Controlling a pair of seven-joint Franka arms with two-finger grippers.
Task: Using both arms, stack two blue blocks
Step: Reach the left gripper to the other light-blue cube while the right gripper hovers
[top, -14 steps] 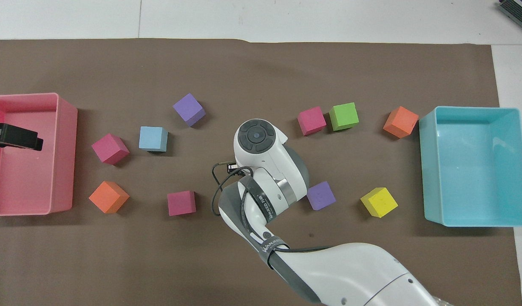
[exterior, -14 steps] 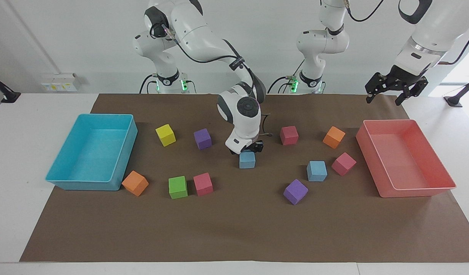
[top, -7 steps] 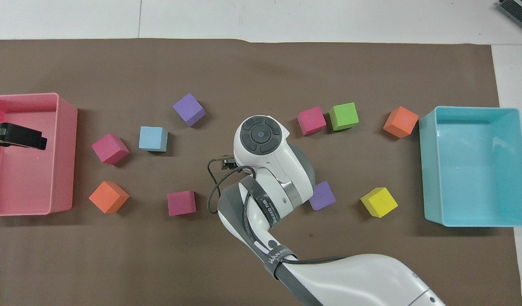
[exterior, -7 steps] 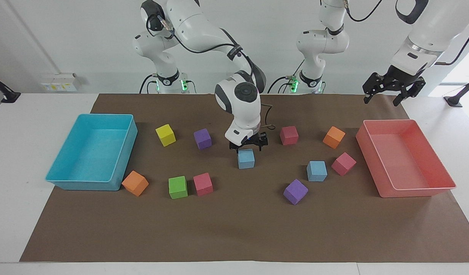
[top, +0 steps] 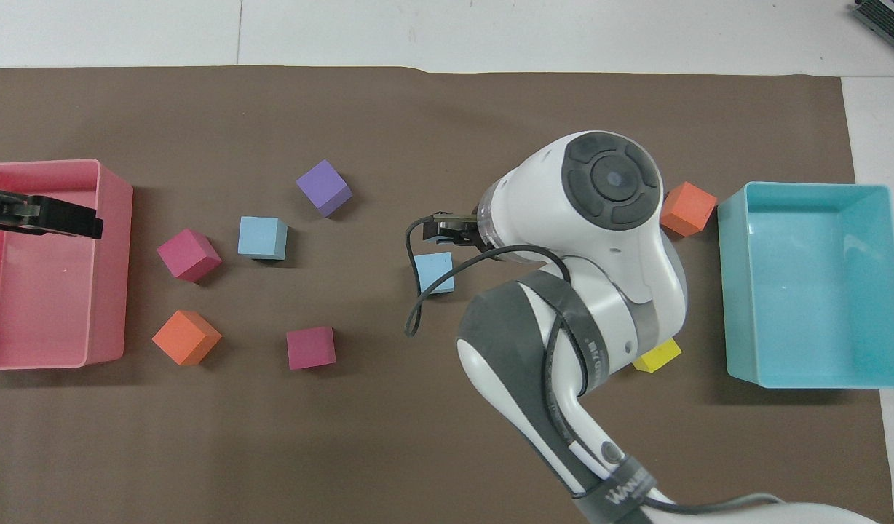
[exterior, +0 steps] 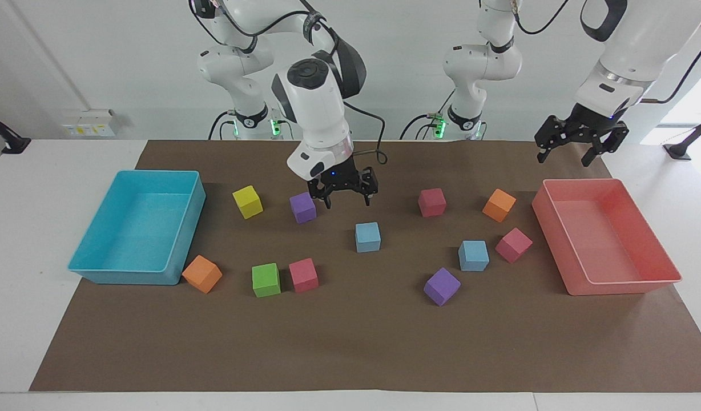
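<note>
Brown mat on white table. Right gripper raised, spread wide, empty, hiding green cube overhead. Left gripper open over pink tray, cut off overhead. Blue blocks apart.

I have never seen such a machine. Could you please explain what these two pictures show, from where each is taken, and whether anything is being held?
Two white robot arms work at a table with a brown mat. One picture faces the robots from across the table; the other looks down from above their own end. On the mat lie coloured foam cubes, among them two blue blocks, lying apart, not stacked. A turquoise tray and a pink tray stand at the ends. The right gripper hangs open in the air above the mat near the middle blue block, holding nothing. The left gripper waits open and empty over the pink tray's end.
</note>
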